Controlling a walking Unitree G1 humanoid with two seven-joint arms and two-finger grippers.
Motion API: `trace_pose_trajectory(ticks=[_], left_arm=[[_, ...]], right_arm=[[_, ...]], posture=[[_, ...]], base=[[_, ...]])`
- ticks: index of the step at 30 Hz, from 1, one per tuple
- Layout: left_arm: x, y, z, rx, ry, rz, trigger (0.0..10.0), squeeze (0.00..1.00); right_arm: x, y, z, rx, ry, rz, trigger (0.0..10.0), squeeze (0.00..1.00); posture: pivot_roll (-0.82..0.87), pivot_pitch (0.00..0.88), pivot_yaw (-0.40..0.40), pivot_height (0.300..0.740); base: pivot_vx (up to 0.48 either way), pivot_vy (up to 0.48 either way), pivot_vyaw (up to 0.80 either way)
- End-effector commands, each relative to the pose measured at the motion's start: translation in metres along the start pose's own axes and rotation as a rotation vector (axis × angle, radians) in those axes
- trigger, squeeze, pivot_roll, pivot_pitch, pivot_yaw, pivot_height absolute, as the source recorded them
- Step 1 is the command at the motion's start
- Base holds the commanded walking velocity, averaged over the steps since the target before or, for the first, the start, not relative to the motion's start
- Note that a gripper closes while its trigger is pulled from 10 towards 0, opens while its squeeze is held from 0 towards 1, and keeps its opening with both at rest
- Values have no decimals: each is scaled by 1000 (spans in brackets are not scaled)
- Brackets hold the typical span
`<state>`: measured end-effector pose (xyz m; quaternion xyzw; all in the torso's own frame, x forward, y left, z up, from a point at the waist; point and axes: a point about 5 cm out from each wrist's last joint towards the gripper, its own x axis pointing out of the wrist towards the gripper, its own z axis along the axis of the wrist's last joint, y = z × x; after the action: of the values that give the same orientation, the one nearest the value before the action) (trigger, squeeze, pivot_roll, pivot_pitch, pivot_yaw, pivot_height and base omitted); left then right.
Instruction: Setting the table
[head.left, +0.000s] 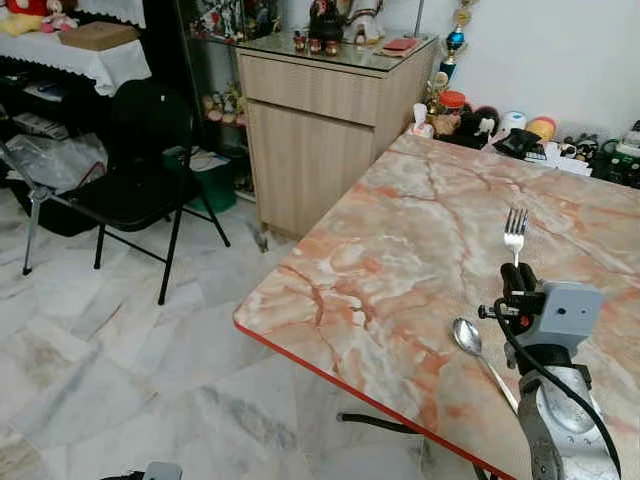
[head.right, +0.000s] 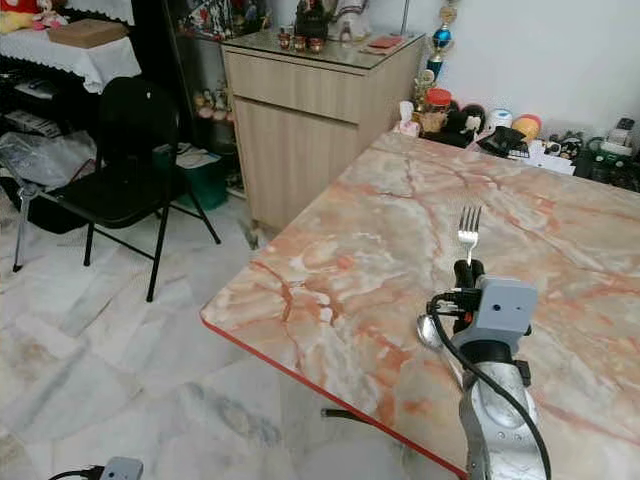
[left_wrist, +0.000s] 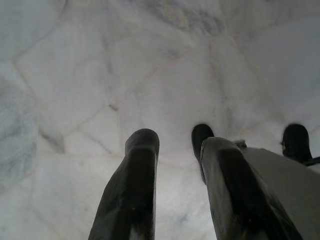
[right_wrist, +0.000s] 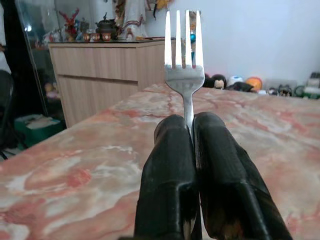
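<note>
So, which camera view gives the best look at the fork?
The right wrist view: the fork stands large and sharp, its four tines upright, its neck clamped between the right gripper fingers. Both eye views show the fork small, above the marble table, beside the spoon. The left wrist view looks at floor tiles.

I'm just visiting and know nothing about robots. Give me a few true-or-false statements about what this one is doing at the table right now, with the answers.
1. The right gripper is shut on a fork. True.
2. The fork's prongs point down at the table. False: they point up and away from the gripper.
3. A spoon lies on the table. True.
4. The left gripper holds a knife. False: it is open, holding nothing, above the floor.
5. The chair is tucked under the table. False: it stands apart.
</note>
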<state>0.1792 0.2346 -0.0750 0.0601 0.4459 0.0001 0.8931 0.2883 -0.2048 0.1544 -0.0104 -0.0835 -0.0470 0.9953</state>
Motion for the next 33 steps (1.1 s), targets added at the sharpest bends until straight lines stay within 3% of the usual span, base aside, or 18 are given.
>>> trace_pose_trajectory(ticks=[1,6,12,18,23,29,33], left_arm=[[1,0,5,33,-16,-14,10000,0],[3,-3,14,26,-43,-22,10000,0],[4,-5,23,1,-72,-16,10000,0],[4,-8,19,-7,-66,-18,10000,0],[4,-12,18,-15,-72,-25,10000,0],[3,-8,13,-15,-58,-22,10000,0],[2,-5,8,-12,-41,-17,10000,0]], right_arm=[[0,-4,-3,-22,17,-8,10000,0],[3,-4,1,-17,-3,-9,10000,0],[7,-2,7,-4,-33,-8,10000,0],[11,4,7,37,-36,-8,10000,0],[15,5,10,39,-44,-2,10000,0],[12,4,10,35,-48,-6,10000,0],[10,5,10,35,-56,-11,10000,0]], posture=[[-35,0,-14,740],[-37,0,-18,740],[-32,0,-23,740],[-29,6,-32,740],[-32,22,-30,740],[-33,36,-23,740],[-30,43,-14,740]], base=[[0,-480,-750],[0,-480,-711],[0,-480,0],[0,-480,0],[0,-480,-686],[0,-480,-699],[0,-480,0]])
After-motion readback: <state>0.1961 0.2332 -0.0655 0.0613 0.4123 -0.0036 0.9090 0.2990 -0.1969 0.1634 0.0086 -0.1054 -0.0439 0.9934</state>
